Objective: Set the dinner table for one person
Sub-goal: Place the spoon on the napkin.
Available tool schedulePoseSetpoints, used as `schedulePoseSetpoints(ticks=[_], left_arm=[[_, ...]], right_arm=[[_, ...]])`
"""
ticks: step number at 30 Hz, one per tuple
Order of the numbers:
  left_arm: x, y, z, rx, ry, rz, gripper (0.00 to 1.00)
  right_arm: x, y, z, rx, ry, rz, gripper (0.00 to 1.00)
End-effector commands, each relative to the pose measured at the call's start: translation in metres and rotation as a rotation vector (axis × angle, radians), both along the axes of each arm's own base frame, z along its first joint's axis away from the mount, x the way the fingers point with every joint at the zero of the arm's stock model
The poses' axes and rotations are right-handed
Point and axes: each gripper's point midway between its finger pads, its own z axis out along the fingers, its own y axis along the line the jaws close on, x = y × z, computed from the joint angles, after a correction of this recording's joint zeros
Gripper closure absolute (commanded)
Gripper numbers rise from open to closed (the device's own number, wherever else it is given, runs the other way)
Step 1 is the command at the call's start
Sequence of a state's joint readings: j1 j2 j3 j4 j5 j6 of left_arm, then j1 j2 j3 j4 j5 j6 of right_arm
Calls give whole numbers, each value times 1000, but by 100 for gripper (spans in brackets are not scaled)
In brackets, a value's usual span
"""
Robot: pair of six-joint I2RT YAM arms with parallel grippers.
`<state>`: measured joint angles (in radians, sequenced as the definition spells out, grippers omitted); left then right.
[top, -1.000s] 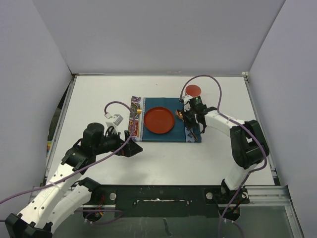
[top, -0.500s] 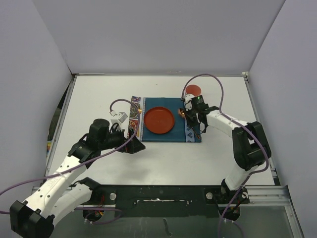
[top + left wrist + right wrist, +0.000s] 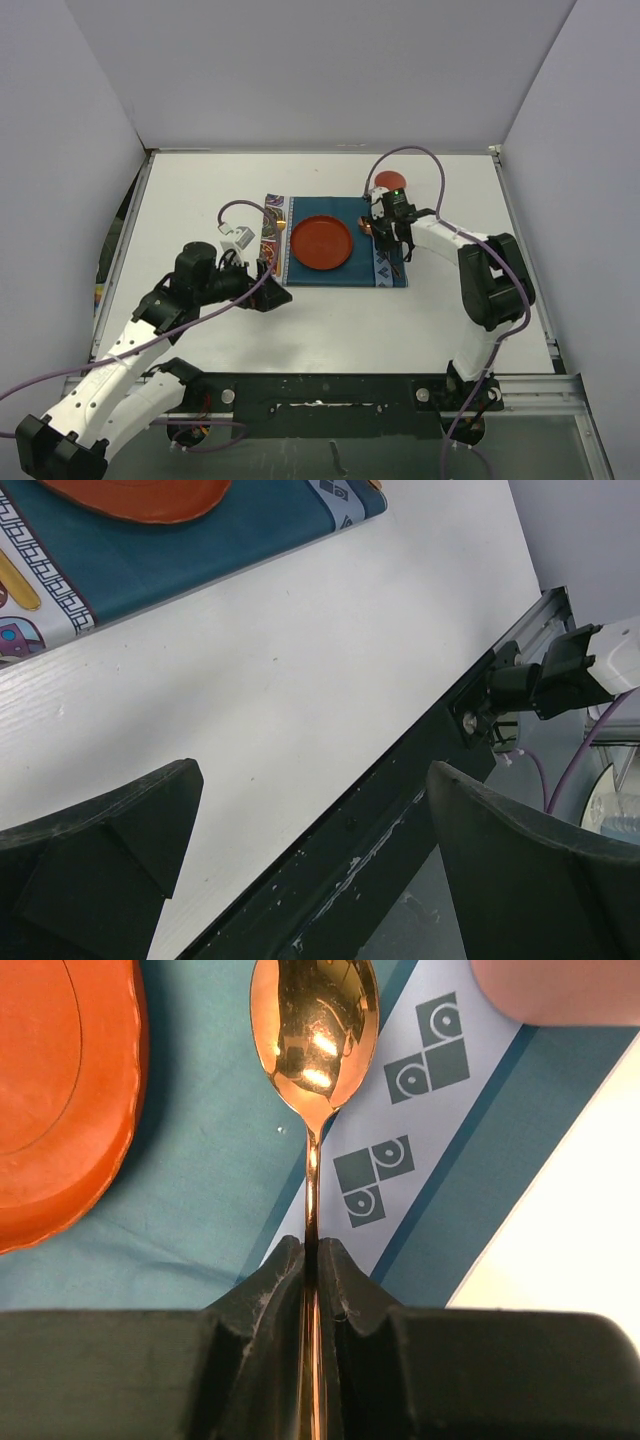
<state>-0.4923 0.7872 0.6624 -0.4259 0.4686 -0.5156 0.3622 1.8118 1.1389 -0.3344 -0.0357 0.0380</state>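
Note:
An orange plate lies on a teal placemat on the white dinner table. My right gripper is shut on the handle of a gold spoon, held low over the placemat's right patterned end, just right of the plate. A small red cup stands behind the placemat's right corner; its rim shows in the right wrist view. My left gripper is open and empty over bare table in front of the placemat's left end.
A gold utensil lies on the placemat's left patterned end. The table's near edge with a dark metal rail runs below the left gripper. White walls close in the table on three sides.
My right gripper has carried the spoon slightly back along the placemat's right end. My left arm has shifted a little, its gripper staying in front of the placemat's left end.

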Motion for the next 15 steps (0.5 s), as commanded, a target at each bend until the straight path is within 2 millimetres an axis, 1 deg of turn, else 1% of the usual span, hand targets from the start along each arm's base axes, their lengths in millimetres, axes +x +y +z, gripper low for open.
schedulePoseSetpoints(ticks=[1, 4, 7, 10, 11, 13, 15], left_arm=[[0, -2, 22, -26, -61, -9, 2], [2, 0, 23, -27, -61, 14, 2], [8, 6, 16, 2, -31, 74, 2], [25, 10, -2, 50, 29, 161, 2], [31, 11, -11, 68, 62, 196, 2], [40, 14, -26, 96, 112, 259, 2], [48, 17, -27, 95, 107, 307, 2]], right_arm=[[17, 7, 41, 56, -100, -1, 100], [1, 6, 52, 41, -119, 64, 100], [-15, 11, 66, -2, -144, 177, 100], [-26, 0, 74, -43, -153, 203, 100], [-29, -3, 74, -51, -147, 206, 100], [-40, 2, 80, -33, -143, 270, 100], [-52, 14, 87, -50, -146, 363, 100]])
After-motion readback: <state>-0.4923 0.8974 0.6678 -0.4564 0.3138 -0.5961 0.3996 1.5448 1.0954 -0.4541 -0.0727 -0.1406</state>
